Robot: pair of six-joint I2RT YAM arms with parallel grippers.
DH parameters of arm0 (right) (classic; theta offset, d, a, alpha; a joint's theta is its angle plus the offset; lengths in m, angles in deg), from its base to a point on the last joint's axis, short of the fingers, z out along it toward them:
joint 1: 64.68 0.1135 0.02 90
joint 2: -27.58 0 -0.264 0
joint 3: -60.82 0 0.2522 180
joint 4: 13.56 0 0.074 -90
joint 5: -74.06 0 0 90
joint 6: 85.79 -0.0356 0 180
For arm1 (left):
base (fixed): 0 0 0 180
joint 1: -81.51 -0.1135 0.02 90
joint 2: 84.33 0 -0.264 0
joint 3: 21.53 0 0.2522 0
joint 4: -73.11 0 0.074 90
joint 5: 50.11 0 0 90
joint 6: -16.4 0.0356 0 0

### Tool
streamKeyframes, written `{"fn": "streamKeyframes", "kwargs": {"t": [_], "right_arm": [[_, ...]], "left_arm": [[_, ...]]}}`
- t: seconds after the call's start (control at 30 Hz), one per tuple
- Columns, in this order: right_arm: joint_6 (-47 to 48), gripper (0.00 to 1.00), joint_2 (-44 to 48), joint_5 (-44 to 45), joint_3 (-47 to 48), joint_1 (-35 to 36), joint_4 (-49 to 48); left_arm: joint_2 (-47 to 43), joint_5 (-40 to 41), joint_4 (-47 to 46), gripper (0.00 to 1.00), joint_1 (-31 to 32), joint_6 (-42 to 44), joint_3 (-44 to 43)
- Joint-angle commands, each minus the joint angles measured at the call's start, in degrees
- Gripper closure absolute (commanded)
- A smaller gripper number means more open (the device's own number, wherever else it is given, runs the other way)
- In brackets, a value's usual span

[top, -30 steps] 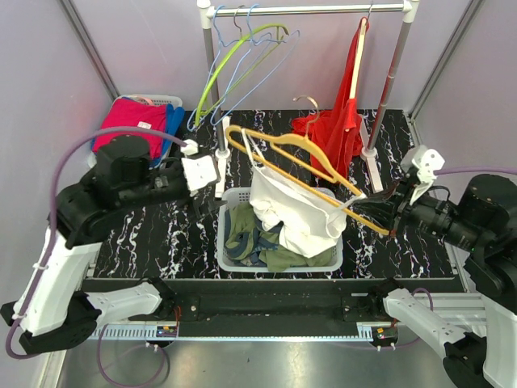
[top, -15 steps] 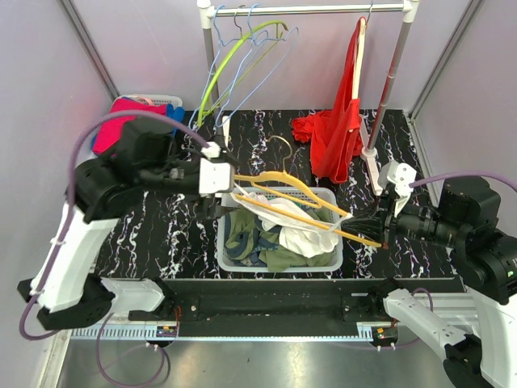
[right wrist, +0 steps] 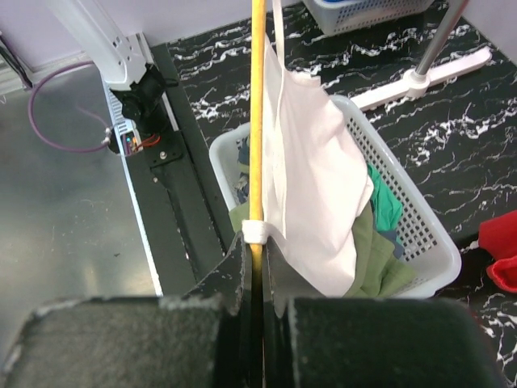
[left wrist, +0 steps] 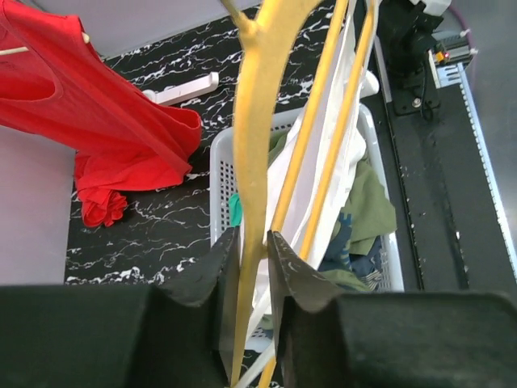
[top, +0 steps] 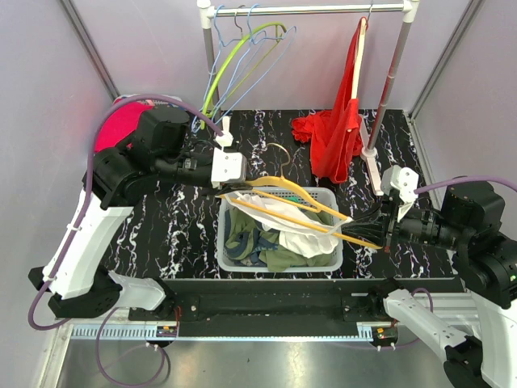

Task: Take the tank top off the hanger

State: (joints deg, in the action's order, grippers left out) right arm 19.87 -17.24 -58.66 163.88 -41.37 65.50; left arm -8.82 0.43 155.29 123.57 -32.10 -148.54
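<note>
Tank top, soft, light and limp, droops from the yellow hanger into the basket, with left gripper and right gripper clamped on opposite hanger ends; a strap likely offers the best pinch.

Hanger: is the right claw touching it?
Touching. Right wrist view shows the right claw clamped on the hanger, on its yellow bar.

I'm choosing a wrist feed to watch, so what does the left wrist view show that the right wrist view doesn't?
Left wrist only: left gripper shut on the yellow hanger, plus the right arm's base. Right wrist only: right gripper shut on it, the second basket, the left arm's base. Both: the hanger, white tank top, laundry basket.
</note>
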Motion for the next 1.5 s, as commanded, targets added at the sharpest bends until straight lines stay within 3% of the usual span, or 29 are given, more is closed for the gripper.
{"fn": "streamKeyframes", "kwargs": {"t": [0.0,0.13,0.23,0.27,0.3,0.33,0.37,0.4,0.43,0.47,0.5,0.7,0.73,0.77,0.9,1.07,1.3,1.47], "right_arm": [[0.1,1.0,0.7,-1.6,-0.4,0.4,-6.1],[0.1,1.0,0.3,-2.0,-0.5,0.3,-7.2],[0.6,1.0,-0.2,-2.5,-0.6,0.3,-7.3],[0.8,1.0,-0.4,-2.5,-0.6,0.3,-7.5],[0.9,1.0,-0.4,-2.5,-0.6,0.3,-7.5],[0.9,1.0,-0.4,-2.5,-0.6,0.3,-7.5],[1.2,1.0,-0.6,-2.4,-0.5,0.3,-7.5],[1.2,1.0,-0.5,-1.9,-0.5,0.3,-7.5],[1.3,1.0,-0.6,-1.7,-0.5,0.3,-7.5],[1.5,1.0,-0.4,-1.5,-0.5,0.4,-7.4],[1.5,1.0,-0.4,-1.1,-0.5,0.3,-7.5],[-0.1,0.98,0.3,4.9,-2.7,0.4,-11.1],[-0.8,0.83,0.6,6.8,-4.1,0.3,-12.3],[-2.5,0.77,1.5,9.1,-5.0,0.3,-13.5],[-5.6,0.66,4.2,23.5,-9.1,0.3,-20.0],[-8.7,0.57,10.3,33.8,-12.7,0.3,-23.9],[-14.2,0.45,18.7,36.7,-17.3,0.3,-24.1],[-23.0,0.49,24.2,28.8,-24.2,0.3,-27.9]], "left_arm": [[1.0,-3.0,-3.2,0.8,0.1,-1.8,-2.0],[1.7,-3.0,-3.2,0.75,0.1,-1.9,-1.8],[1.9,-3.3,-3.2,0.52,0.1,-2.1,-1.6],[2.0,-3.2,-3.3,0.23,0.1,-2.4,-1.6],[2.2,-2.9,-3.4,0.1,0.2,-2.6,-1.6],[2.5,-2.7,-3.4,0.05,0.1,-3.0,-1.5],[2.5,-2.6,-3.3,0.06,0.2,-3.0,-1.6],[2.6,-2.9,-3.3,0.4,0.1,-2.7,-1.5],[2.5,-3.1,-3.3,0.61,0.1,-2.5,-1.4],[2.5,-3.3,-3.2,0.75,0.1,-2.6,-1.4],[2.5,-3.3,-3.2,1.0,0.1,-2.6,-1.6],[2.2,-3.8,-2.9,1.0,-0.1,-2.7,-2.0],[2.1,-3.6,-2.9,1.0,-0.1,-2.8,-2.0],[2.0,-2.8,-3.0,1.0,-0.1,-2.9,-2.0],[1.3,0.3,-4.1,1.0,-0.5,-3.2,-0.7],[-0.2,5.6,-6.0,1.0,-0.9,-3.4,2.5],[-0.6,11.0,-10.3,1.0,-0.9,-5.7,4.9],[-0.7,11.5,-11.0,1.0,-0.9,-6.5,4.9]]}}
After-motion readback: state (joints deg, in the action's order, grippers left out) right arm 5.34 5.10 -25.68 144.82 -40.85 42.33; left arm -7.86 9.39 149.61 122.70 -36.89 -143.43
